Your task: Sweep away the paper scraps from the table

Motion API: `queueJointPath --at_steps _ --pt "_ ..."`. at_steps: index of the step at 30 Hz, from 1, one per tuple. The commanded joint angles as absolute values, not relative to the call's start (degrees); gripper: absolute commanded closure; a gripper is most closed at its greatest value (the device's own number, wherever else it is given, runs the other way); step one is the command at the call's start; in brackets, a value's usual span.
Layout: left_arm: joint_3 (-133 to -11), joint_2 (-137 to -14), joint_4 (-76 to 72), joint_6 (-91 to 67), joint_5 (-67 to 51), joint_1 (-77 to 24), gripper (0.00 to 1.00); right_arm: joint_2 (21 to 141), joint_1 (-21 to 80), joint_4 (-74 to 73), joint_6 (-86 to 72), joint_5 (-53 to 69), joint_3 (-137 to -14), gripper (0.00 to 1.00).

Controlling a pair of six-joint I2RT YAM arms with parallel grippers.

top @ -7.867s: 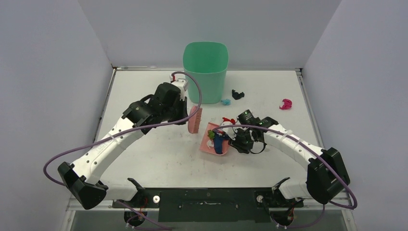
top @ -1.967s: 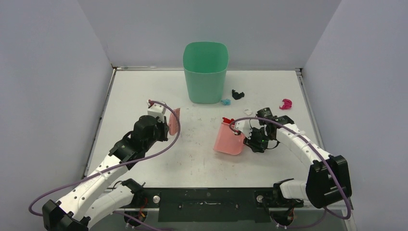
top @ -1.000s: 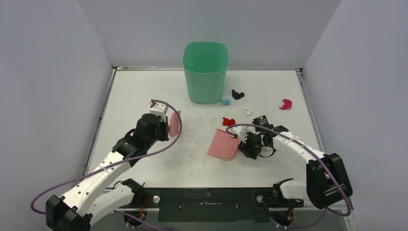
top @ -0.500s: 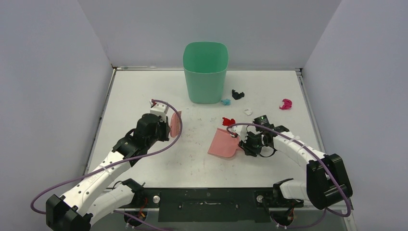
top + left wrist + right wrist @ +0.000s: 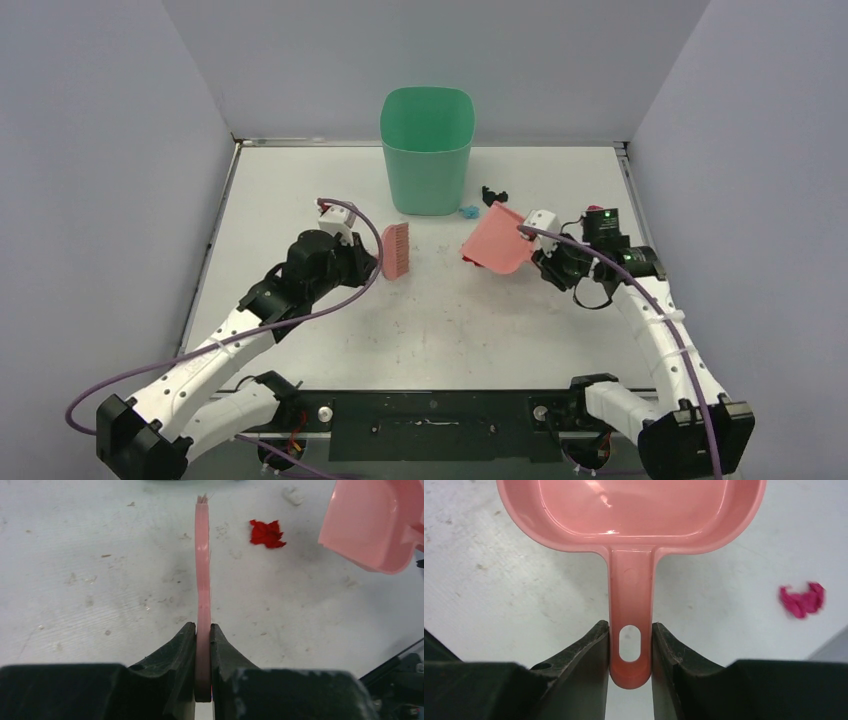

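My left gripper (image 5: 366,262) is shut on the handle of the pink hand brush (image 5: 396,250), which it holds edge-on over the table (image 5: 290,190); the wrist view shows the jaws (image 5: 202,627) clamped on it. My right gripper (image 5: 546,256) is shut on the handle of the pink dustpan (image 5: 497,238), which it holds tilted above the table and empty (image 5: 634,510). A red scrap (image 5: 267,533) and a white scrap (image 5: 292,495) lie ahead of the brush. A black scrap (image 5: 493,196) and a light blue scrap (image 5: 468,211) lie by the bin. A magenta scrap (image 5: 802,600) lies to the right of the pan.
A tall green bin (image 5: 427,150) stands at the back middle of the table. Grey walls close in the left, back and right sides. Metal rails run along the table's edges. The dustpan (image 5: 372,525) also shows at the upper right of the left wrist view.
My right arm has lifted the dustpan off the table and swung it back and to the right. My left arm has lowered the brush and moved it slightly to the left. The pan, once holding scraps, is empty.
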State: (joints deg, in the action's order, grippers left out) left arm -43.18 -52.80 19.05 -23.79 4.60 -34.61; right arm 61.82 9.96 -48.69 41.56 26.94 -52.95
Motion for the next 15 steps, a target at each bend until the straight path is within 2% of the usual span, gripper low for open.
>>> queueJointPath --at_steps 1,9,15 --pt "-46.8 -55.3 4.7 -32.7 4.2 -39.9 1.00 56.6 2.8 -52.8 39.9 21.5 -57.7 0.95" --pt "-51.5 -73.4 -15.8 -42.4 22.2 -53.8 1.00 46.7 -3.9 -43.6 29.5 8.0 -52.9 0.95" --pt "-62.8 -88.0 -19.5 -49.3 36.1 -56.8 1.00 44.5 -4.3 -44.8 27.1 5.1 -51.2 0.95"
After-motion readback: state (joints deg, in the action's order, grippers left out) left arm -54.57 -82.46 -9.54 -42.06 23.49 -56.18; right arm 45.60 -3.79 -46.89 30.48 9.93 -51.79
